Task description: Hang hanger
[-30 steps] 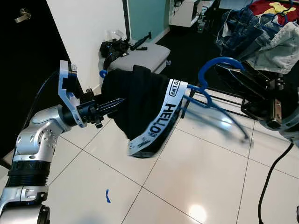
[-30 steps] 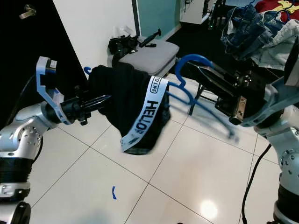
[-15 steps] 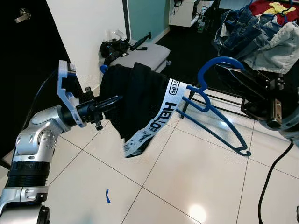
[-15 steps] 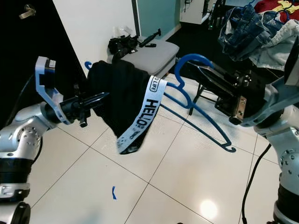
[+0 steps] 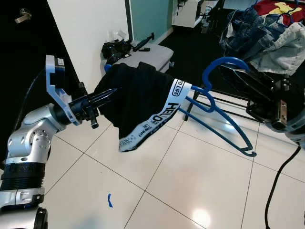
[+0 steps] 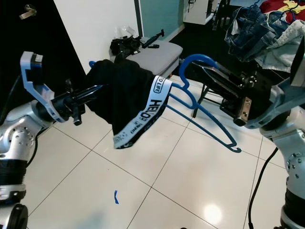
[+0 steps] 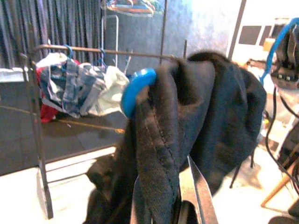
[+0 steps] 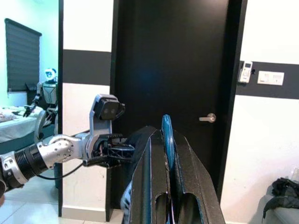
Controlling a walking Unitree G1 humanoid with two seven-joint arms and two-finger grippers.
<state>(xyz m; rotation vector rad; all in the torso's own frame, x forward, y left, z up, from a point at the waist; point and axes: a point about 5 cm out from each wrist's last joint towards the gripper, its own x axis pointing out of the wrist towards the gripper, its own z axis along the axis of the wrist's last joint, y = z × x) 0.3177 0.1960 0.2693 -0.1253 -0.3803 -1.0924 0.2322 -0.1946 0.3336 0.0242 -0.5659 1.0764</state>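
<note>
Hanger point(image 5: 217, 102), blue, held in mid-air above the tiled floor point(image 5: 190, 186), between my two arms. My right gripper point(image 5: 233, 78) is pressed together on its hook, the blue curve pinched between the fingers point(image 8: 149, 182). Black garment point(image 5: 136, 98) with a white lettered band draped over the hanger's far arm. My left gripper point(image 5: 107, 94) has its fingers drawn together, tips pushed into the black cloth; whether it pinches the fabric I cannot tell. Clothes rack point(image 7: 39, 107) with hung clothes behind.
</note>
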